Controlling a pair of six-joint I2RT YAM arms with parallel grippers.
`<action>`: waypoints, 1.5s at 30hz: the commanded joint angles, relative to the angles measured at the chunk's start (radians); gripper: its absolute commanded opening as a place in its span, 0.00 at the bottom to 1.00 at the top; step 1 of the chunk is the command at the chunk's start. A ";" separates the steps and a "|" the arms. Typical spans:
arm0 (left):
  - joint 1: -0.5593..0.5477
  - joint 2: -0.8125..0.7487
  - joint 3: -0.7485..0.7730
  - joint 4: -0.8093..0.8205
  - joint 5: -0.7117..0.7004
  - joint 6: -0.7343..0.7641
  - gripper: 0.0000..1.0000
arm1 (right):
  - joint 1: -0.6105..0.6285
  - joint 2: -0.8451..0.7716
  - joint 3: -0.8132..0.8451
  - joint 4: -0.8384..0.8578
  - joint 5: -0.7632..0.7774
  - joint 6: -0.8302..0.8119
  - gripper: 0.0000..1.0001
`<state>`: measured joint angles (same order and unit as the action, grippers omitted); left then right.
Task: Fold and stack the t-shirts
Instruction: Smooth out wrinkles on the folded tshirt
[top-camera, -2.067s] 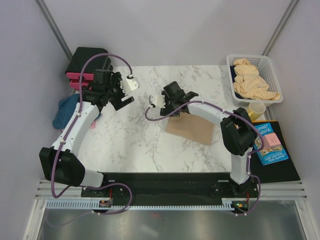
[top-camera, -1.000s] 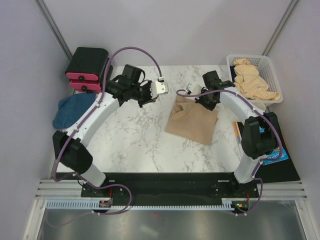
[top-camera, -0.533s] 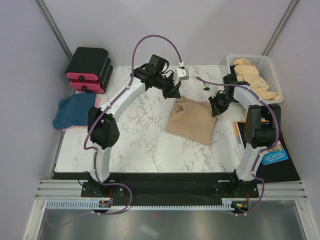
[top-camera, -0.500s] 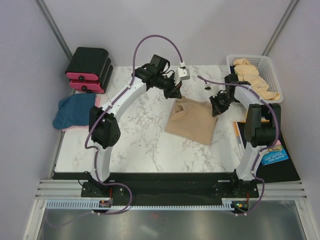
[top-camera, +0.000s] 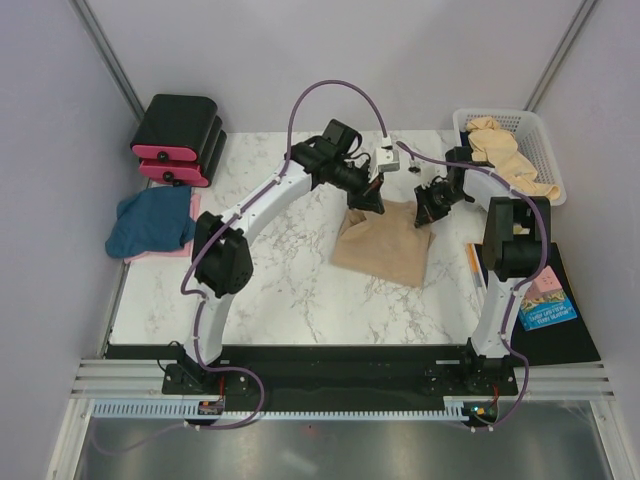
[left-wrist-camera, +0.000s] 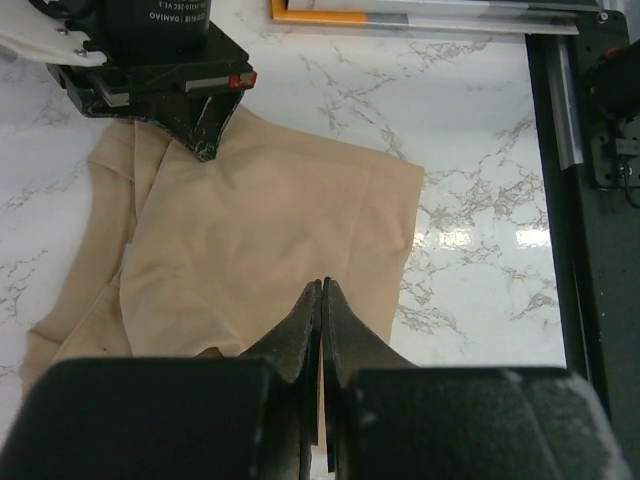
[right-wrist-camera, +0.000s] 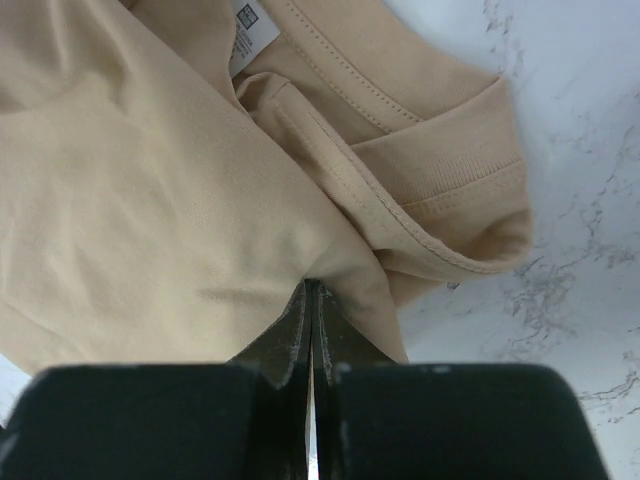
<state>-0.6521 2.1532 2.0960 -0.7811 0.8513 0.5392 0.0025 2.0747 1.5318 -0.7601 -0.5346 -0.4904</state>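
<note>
"Tan shirt (top-camera: 385, 250), half-folded and rumpled, lies right of centre on the table (top-camera: 270, 270), with its collar end towards the far edge. Both arms reach to that far edge."

"And the jaws?"

"The right gripper (right-wrist-camera: 312, 288) is clenched. Creases run into its tips just below the collar (right-wrist-camera: 440, 190) and label (right-wrist-camera: 250, 30), so I judge it has cloth pinched. The left gripper (left-wrist-camera: 321, 286) is clenched too, with its tips over the shirt's other far corner. No cloth is between them."

"So the step is spreading it flat before the fold?"

"That's my reading. To do it well, the left should open, come down on a single layer at its corner and close there, because taking two layers would lock the rumple in. Then both corners should be drawn apart evenly and low over the marble, so the hem trails straight."

"What could spoil it?"

"The right's pinch sits near the collar, not out at a shoulder, so an uneven pull would probably skew the shirt. More tan shirts (top-camera: 500, 160) wait in the basket (top-camera: 530, 130). A blue shirt (top-camera: 150, 222) sits at the table's left edge, well apart."
</note>
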 joint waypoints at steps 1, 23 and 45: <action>-0.007 0.036 -0.039 0.002 -0.027 -0.012 0.02 | 0.002 0.010 -0.002 0.074 -0.025 0.030 0.00; -0.007 0.168 -0.045 0.150 -0.350 -0.025 0.02 | 0.002 -0.016 -0.032 0.104 0.010 0.036 0.00; 0.088 0.062 -0.212 0.355 -0.474 -0.122 0.02 | 0.001 -0.030 -0.059 0.111 0.027 0.035 0.00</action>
<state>-0.6056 2.3302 1.9049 -0.4644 0.3237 0.4660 0.0044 2.0731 1.4895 -0.6559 -0.5236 -0.4484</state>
